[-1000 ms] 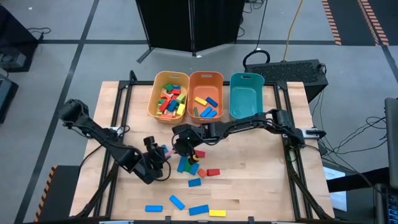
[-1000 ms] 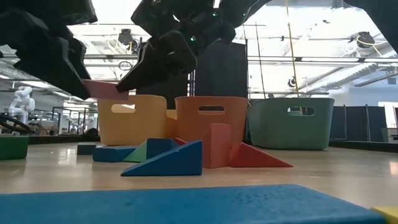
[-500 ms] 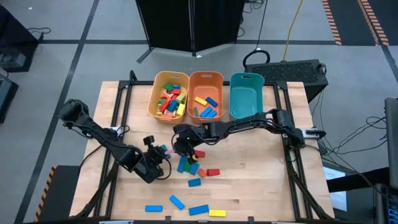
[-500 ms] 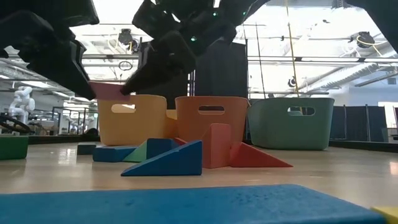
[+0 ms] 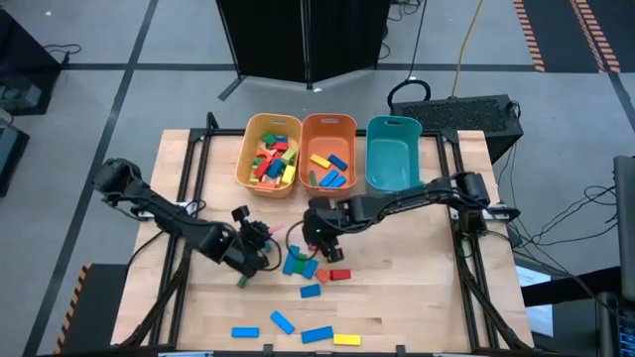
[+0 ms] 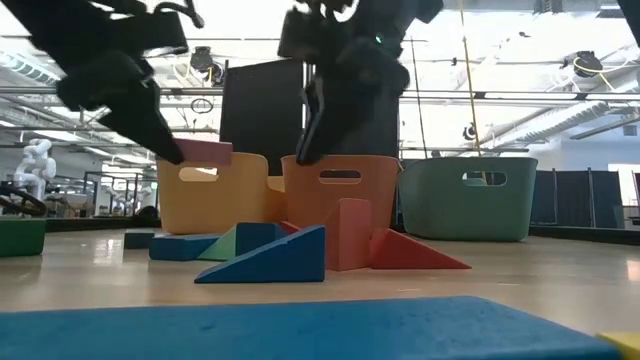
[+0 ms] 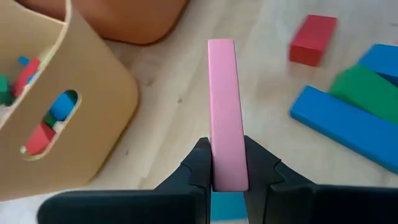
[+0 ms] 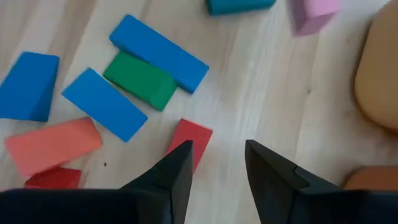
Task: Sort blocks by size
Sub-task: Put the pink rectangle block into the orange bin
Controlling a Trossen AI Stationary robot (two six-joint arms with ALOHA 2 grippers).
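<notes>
A pink bar block [image 7: 224,106] hangs above the table in front of the yellow bin [image 5: 268,154], with my left gripper [image 5: 260,238] shut on it. In the low view the bar [image 6: 205,152] is about level. My right gripper [image 5: 319,230] stands open to its right, above a red block [image 8: 189,144], a green block [image 8: 140,79] and blue blocks [image 8: 158,51] that lie flat on the table. The yellow bin and the orange bin [image 5: 328,151] hold several blocks. Only the inside of the teal bin [image 5: 393,151] shows. My left gripper pinches the pink bar between its two fingers [image 7: 200,165] at the bar's near end [image 7: 227,177], on its two broad faces. The fingers lie along the bar, which sticks out forward from them. The bar is lifted clear of the table and about level.
More blocks lie near the table's front edge: blue ones [image 5: 283,322] and a yellow one [image 5: 347,339]. A blue wedge [image 6: 270,262] and an orange-red block and a red wedge [image 6: 400,250] stand mid-table. The three bins line the far edge.
The pink bar has passed from my right gripper to my left. My left gripper has taken hold of its end and carried it a little toward the table's right and far edge. My right gripper has let go and drawn back toward the table's right.
</notes>
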